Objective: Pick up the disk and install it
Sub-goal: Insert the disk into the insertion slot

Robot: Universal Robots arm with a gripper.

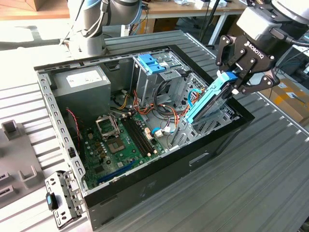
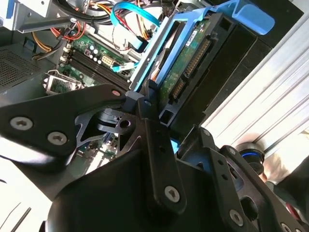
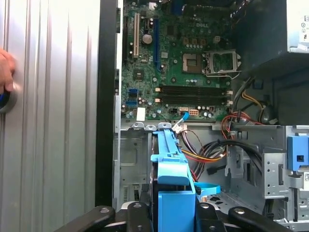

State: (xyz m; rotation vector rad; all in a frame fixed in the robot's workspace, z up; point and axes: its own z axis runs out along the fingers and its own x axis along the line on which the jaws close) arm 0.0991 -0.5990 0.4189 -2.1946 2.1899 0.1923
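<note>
The disk [image 1: 208, 100], a dark drive in bright blue rails, hangs tilted over the open computer case [image 1: 159, 180] at the exterior view's right. Its lower end dips into the case beside the metal drive cage. My gripper [image 1: 235, 81] is shut on the disk's upper end. In the second wrist view the black fingers [image 2: 150, 107] clamp the disk [image 2: 193, 63], whose green circuit side and connectors face the camera. In the first wrist view the disk's blue rail [image 3: 169, 166] runs edge-on from my gripper [image 3: 171, 215] toward the motherboard.
Inside the case lie the motherboard [image 1: 118, 140], a grey power-supply box [image 1: 79, 83], loose coloured cables [image 1: 164, 113] and a blue bracket [image 1: 151, 63] on the drive cage. A metal bracket [image 1: 60, 199] rests on the ribbed table. A hand [image 3: 5, 67] rests near the case.
</note>
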